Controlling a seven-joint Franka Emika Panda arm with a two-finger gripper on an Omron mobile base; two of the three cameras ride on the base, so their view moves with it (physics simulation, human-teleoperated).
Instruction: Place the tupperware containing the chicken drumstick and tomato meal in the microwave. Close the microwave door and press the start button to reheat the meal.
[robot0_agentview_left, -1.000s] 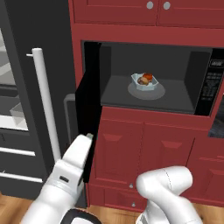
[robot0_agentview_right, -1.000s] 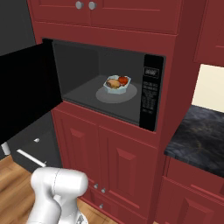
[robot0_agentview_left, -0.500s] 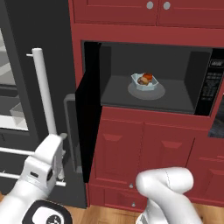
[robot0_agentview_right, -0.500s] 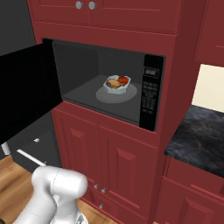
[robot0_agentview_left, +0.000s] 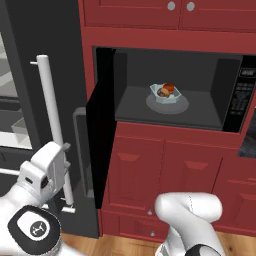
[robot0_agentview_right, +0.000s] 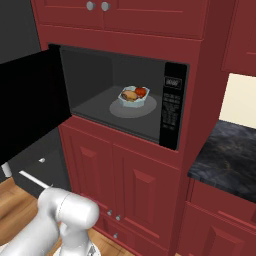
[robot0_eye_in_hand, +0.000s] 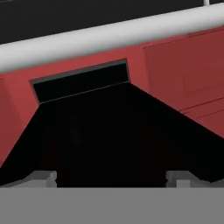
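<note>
The tupperware (robot0_agentview_left: 165, 93) sits on the round turntable (robot0_agentview_left: 168, 104) inside the microwave (robot0_agentview_left: 170, 87), with the chicken drumstick (robot0_agentview_right: 130, 95) and the tomato (robot0_agentview_right: 141, 92) showing in it. In the right base view the container sits at about ten o'clock from the button panel (robot0_agentview_right: 170, 113). So I judge the placing done; what remains is the door and the start button.

The microwave door (robot0_agentview_left: 99, 145) stands swung wide, edge-on to me in the left base view, its grey bar handle (robot0_agentview_left: 81, 150) on the outer face. My fingers (robot0_eye_in_hand: 111, 178) are spread as wide as they go and hold nothing. In the hand view the two tips sit at five and seven o'clock, with the black door panel (robot0_eye_in_hand: 118, 135) filling the space between them and a pale bar (robot0_eye_in_hand: 109, 37) crossing at twelve o'clock. My hand (robot0_agentview_left: 47, 167) is low, at about eight o'clock from the door in the left base view, beside the tall white handle (robot0_agentview_left: 52, 130) of the dark door next to it.

What worries me is that white handle: it is close to my wrist, and a sweeping push could snag on it. I also cannot tell whether my tips touch the glass; pushing near the hinge would stall the door, or a glancing contact could slide off. A door left ajar would defeat the start press.
</note>
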